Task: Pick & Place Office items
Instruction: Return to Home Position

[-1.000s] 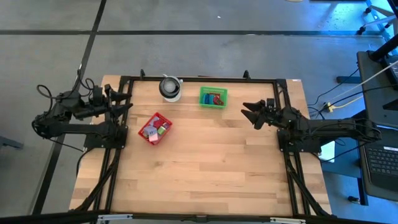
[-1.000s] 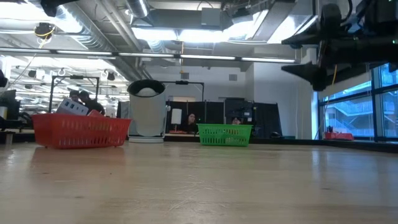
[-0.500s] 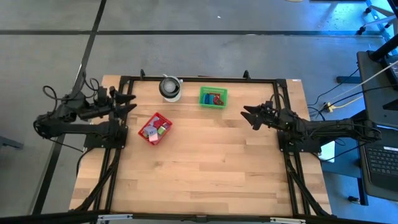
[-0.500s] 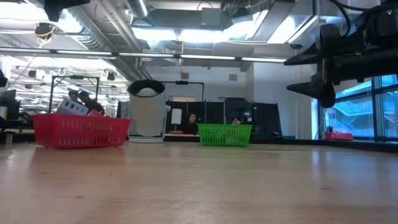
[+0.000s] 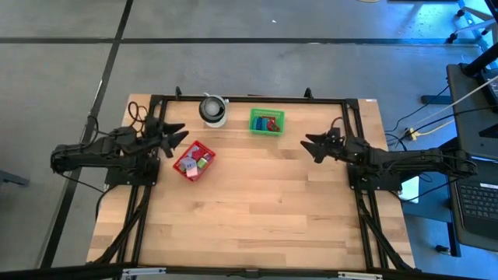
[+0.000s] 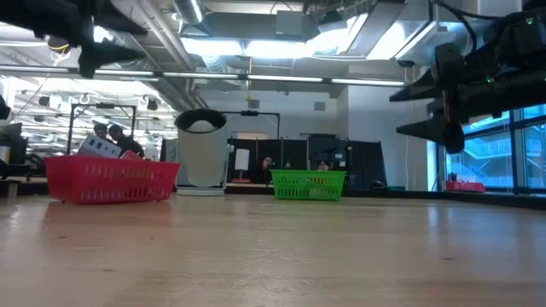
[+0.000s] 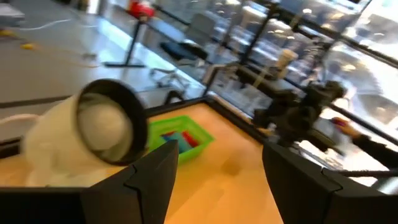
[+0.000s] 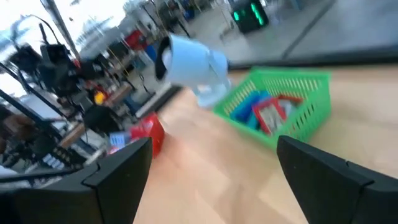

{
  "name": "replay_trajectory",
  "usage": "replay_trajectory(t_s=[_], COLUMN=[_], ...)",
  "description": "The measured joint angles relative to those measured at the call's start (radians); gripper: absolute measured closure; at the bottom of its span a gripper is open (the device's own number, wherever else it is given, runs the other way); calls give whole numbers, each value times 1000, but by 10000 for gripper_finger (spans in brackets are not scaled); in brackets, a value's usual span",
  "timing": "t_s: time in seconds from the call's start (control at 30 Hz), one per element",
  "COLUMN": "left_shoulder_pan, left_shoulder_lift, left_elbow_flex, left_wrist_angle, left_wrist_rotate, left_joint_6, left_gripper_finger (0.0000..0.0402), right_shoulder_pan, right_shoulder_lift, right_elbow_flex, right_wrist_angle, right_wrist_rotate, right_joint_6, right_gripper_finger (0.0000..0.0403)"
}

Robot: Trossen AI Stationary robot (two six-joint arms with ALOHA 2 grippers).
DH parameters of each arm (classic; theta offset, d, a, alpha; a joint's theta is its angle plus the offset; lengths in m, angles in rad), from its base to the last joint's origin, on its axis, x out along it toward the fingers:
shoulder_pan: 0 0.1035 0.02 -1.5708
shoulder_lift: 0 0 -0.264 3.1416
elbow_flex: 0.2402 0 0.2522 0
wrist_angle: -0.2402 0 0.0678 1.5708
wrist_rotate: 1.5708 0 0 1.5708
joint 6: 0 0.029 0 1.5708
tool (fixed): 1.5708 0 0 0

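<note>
The left gripper (image 5: pixel 177 136) hangs just beside the red basket (image 5: pixel 184 173), at its left side and above the table (image 5: pixel 257 218), jaws apart and empty. Inside the red basket lie office items (image 5: pixel 197 161) — lavender, green, pink — while blue and red ones sit in the green basket (image 5: pixel 267 134) to its right. Farther right, well apart from the red basket, the right gripper (image 5: pixel 311 148) hovers, jaws spread, holding nothing.
</note>
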Motion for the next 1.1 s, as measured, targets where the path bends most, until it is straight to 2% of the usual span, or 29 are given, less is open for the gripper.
replay_trajectory(t_s=[0.13,0.33,0.43,0.6,0.77,0.87,1.1], left_shoulder_pan=[0,-1,-14,-55,-83,-92,-93], left_shoulder_lift=[-4,-19,-17,-15,-15,-15,-15], left_elbow_flex=[0,1,-2,-107,-219,-247,-297], left_wrist_angle=[-12,-54,-43,140,368,373,379], left_wrist_rotate=[-64,-11,-48,-116,-118,-123,-206], left_joint_6=[-14,-30,-24,20,107,120,60], left_gripper_finger=[172,172,171,173,171,173,171], right_shoulder_pan=[0,0,0,0,0,0,0], right_shoulder_lift=[0,0,0,0,0,0,0], right_elbow_flex=[0,0,0,0,0,0,0], right_wrist_angle=[-102,-210,-215,-215,-215,-215,-216], right_wrist_rotate=[-50,-96,-76,-12,44,48,45], right_joint_6=[70,142,134,95,88,71,63], right_gripper_finger=[56,56,56,56,56,56,56])
